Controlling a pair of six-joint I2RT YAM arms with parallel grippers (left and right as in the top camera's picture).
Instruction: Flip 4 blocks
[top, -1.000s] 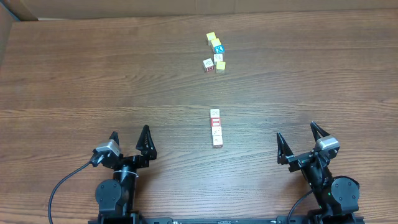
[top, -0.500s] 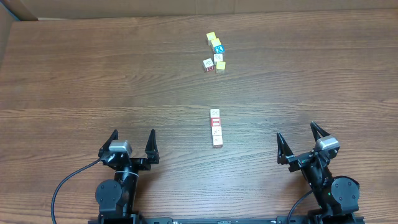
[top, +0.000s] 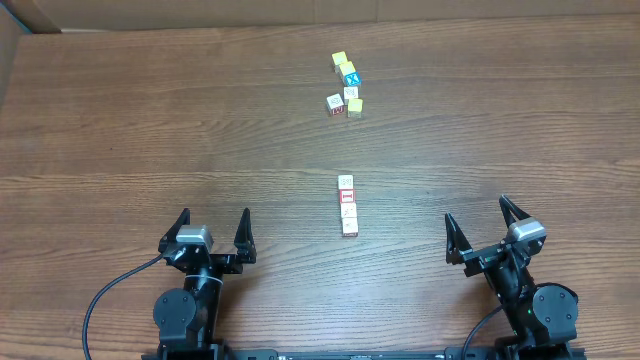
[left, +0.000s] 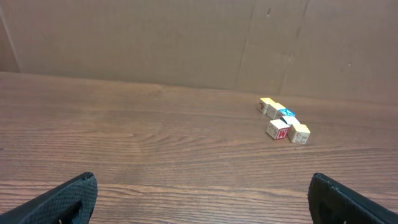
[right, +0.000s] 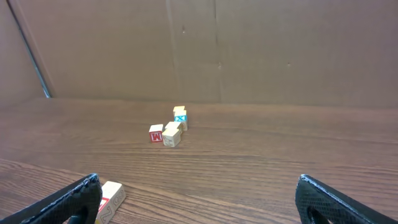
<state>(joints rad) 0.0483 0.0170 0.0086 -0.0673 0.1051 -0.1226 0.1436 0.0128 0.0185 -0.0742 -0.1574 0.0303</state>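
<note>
We are looking down on a wood-grain table (top: 120, 130) where the four blocks (top: 348, 204) are lying in a short line near the middle. They are touching end to end and running along the 12-to-6 o'clock axis. Their tops are showing white or cream faces, and the second one from the far end is showing a red frame. The prints are too small for us to read, though they are probably simple symbols.

At 12 o'clock from that line, and well apart from it, a loose cluster of cubes (top: 346, 86) is sitting. In it we are seeing yellow-topped cubes (top: 340, 60), a blue-topped cube (top: 351, 78) and a white cube with a red M (left: 278, 130) on its side.

The left gripper (top: 213, 220) is hovering at about 8 o'clock from the line, near the table's front edge. Its jaws are standing wide open over bare wood and its black fingers (left: 68, 199) are framing the lower corners of its wrist view. The right gripper (top: 477, 212) is hovering at about 4 o'clock from the line, likewise spread wide and gripping no object. In its wrist view one of the blocks is peeking in just beside the finger at the lower left.

A cardboard wall (left: 155, 43) is rising behind the table, and a black cable (top: 100, 300) is looping away from the left arm
</note>
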